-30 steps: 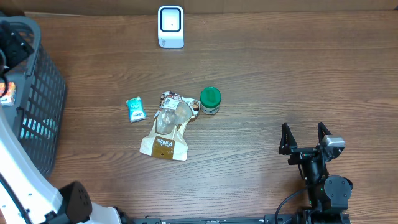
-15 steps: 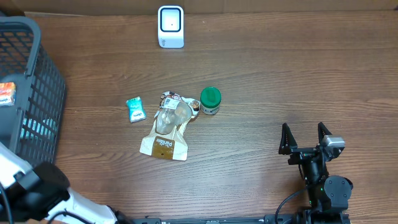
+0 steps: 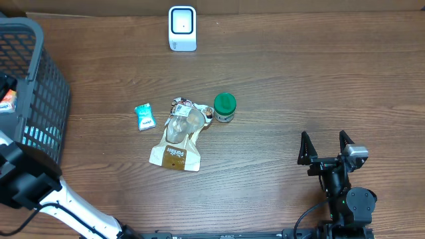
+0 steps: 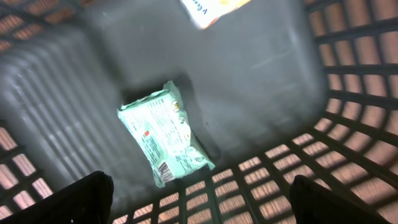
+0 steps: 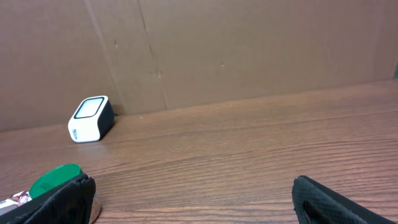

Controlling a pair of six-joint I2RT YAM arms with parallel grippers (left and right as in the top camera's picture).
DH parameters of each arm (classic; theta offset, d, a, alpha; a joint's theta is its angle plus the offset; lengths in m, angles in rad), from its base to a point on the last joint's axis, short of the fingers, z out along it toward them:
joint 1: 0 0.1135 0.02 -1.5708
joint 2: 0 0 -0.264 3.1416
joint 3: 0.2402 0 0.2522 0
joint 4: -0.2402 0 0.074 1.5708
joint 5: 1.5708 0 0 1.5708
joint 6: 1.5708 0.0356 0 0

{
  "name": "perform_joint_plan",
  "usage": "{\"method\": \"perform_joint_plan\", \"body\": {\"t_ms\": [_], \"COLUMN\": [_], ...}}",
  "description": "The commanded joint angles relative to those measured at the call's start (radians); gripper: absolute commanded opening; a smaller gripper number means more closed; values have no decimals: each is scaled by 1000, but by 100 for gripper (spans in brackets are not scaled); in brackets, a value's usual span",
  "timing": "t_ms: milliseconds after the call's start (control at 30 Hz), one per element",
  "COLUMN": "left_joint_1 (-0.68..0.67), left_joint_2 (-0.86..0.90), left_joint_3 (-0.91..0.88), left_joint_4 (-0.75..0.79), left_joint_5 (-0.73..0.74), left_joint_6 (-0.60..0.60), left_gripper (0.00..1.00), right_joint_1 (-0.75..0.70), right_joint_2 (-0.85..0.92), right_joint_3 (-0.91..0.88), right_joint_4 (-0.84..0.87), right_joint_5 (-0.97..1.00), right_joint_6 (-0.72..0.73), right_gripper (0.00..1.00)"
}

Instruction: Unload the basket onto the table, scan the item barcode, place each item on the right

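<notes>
The left gripper point(image 4: 200, 190) hangs above the dark grey plastic lattice basket point(image 3: 46, 99), its two black fingers point(image 4: 87, 196) spread wide apart with nothing between them. Beyond the fingertips, flat on the basket floor, lies the mint-green rectangular foil packet point(image 4: 165, 134). It is apart from both fingers and sits closer to the finger at the lower left of the wrist view than to the other. One of its short ends, bearing a small barcode, points back toward the fingers. Further beyond, at the far edge of that view, is the corner of a white-and-orange printed packet point(image 4: 214, 9), well clear of the fingers.

The right gripper point(image 3: 324, 141) rests low over the brown wood-grain table point(image 3: 299, 79), its black fingers point(image 5: 65, 199) also wide apart and empty. Far ahead of them, off toward the left-hand finger, the white box-shaped barcode scanner point(image 5: 90, 118) stands against the brown cardboard wall point(image 5: 249, 50). Nearer, just past the same finger, is the green-lidded round jar point(image 5: 56, 177). Beside the jar, on the side away from the right fingers, lie a brown-and-clear plastic pouch point(image 3: 178, 139) and a small teal sachet point(image 3: 145, 117), well apart from both grippers.
</notes>
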Motion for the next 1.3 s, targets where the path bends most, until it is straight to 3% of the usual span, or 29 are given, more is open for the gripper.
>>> {"method": "perform_joint_plan", "body": {"t_ms": [0, 200, 467, 733, 833, 933, 1067, 1267], "left_joint_1": [19, 27, 27, 27, 24, 23, 23, 19], "left_joint_2": [35, 38, 38, 38, 38, 38, 38, 38], "left_joint_3": [-33, -181, -441, -560, -580, -597, -629, -664], "left_joint_4": [11, 65, 254, 399, 434, 463, 493, 524], "left_joint_5": [-34, -76, -84, -84, -84, -71, -67, -65], "left_joint_6": [-58, -85, -109, -100, -96, -82, -69, -42], "left_gripper": [93, 93, 95, 94, 90, 78, 75, 62], "right_joint_1": [4, 4, 4, 4, 4, 4, 4, 4], "right_joint_2": [-11, -11, -11, -11, -11, -11, -11, -11], "right_joint_3": [-11, -11, -11, -11, -11, -11, -11, -11], "right_joint_4": [4, 4, 4, 4, 4, 4, 4, 4], "right_joint_5": [-2, -2, -2, -1, -2, -2, -2, -2], "right_joint_6": [-1, -1, -1, -1, -1, -1, -1, -1], "right_gripper": [100, 100, 100, 100, 100, 100, 100, 100]}}
